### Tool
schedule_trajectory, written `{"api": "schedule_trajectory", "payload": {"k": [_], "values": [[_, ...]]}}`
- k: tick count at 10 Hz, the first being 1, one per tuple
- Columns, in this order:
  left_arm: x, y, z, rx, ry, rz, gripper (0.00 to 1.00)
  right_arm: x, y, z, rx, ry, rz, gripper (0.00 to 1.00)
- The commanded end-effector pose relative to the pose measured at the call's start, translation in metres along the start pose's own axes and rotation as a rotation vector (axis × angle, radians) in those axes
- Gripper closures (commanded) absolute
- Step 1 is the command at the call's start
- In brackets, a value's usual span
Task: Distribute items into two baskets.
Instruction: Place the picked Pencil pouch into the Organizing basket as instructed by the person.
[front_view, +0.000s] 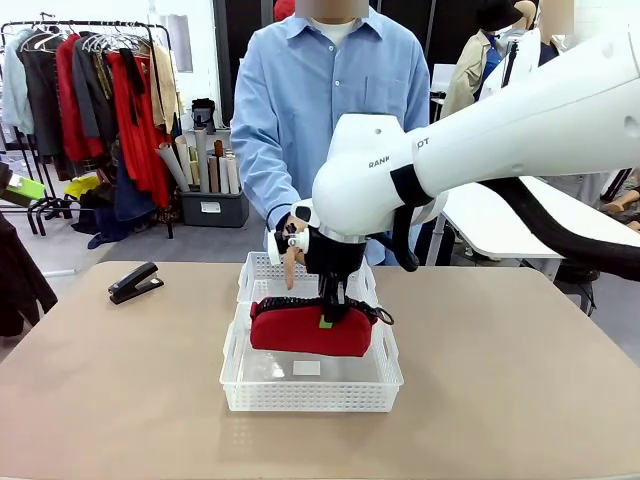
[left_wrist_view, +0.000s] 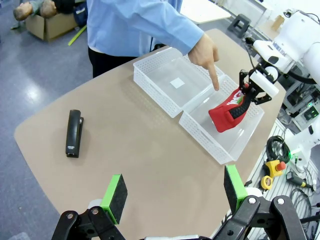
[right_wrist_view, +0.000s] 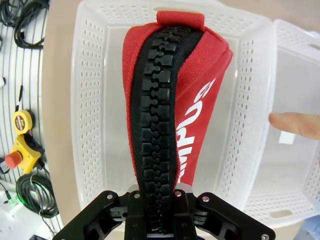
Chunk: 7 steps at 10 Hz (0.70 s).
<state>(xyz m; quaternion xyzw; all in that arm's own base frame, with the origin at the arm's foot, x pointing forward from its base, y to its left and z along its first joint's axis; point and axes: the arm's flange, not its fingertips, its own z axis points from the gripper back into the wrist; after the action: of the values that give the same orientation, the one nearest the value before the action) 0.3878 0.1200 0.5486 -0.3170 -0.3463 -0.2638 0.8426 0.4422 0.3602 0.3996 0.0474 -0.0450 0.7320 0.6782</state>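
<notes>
- Clothes on a rack (front_view: 100, 100) fill the 10 o'clock corner of the front view, behind a person in a blue shirt who stands at the 12 o'clock edge of the tan table (front_view: 520, 400).
- Two shallow white plastic lattice-sided baskets sit rim to rim at mid-table. The near basket (front_view: 310, 395) is closest to the robot, and the far basket (front_view: 262, 272) is at its 12 o'clock.
- The red fabric pouch with a black zipper (front_view: 310, 330) hangs inside the walls of the near basket. Whether it touches the floor I cannot tell.
- The right gripper (front_view: 332, 305) has its fingers pressed together, pinching the pouch's zipper ridge near mid-length.
- The left gripper (left_wrist_view: 175, 190) is spread wide and empty, high above the table.
- The pouch's long axis runs 9 to 3 o'clock in the front view, with the zipper up. The left wrist view shows it tilted, one end lower.
- The pouch looks light, soft and likely to sag. The raised zipper seam gives a firm, grippy ridge, so a hold there near the middle should keep it balanced. A hold on the cloth sides might slip.
- The small black stapler (front_view: 135, 283) lies on the table at 10 o'clock from the baskets, well apart, with its long axis about 8 to 2 o'clock.
- The stapler should be rigid, denser and smooth. It is best taken across its narrow width, around mid-body.
- The person's hand (front_view: 292, 262) points a finger down beside the shared rims.
</notes>
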Motion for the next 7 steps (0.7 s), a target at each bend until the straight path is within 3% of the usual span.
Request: {"api": "schedule_trajectory", "payload": {"k": [1, 7], "values": [[0.001, -0.001, 0.0, -0.011, -0.022, 0.003, 0.0, 0.004, 0.006, -0.015, -0.023, 0.02, -0.013, 1.0], [0.001, -0.001, 0.0, -0.011, -0.022, 0.003, 0.0, 0.002, 0.004, -0.04, 0.01, 0.033, -0.008, 1.0]]}}
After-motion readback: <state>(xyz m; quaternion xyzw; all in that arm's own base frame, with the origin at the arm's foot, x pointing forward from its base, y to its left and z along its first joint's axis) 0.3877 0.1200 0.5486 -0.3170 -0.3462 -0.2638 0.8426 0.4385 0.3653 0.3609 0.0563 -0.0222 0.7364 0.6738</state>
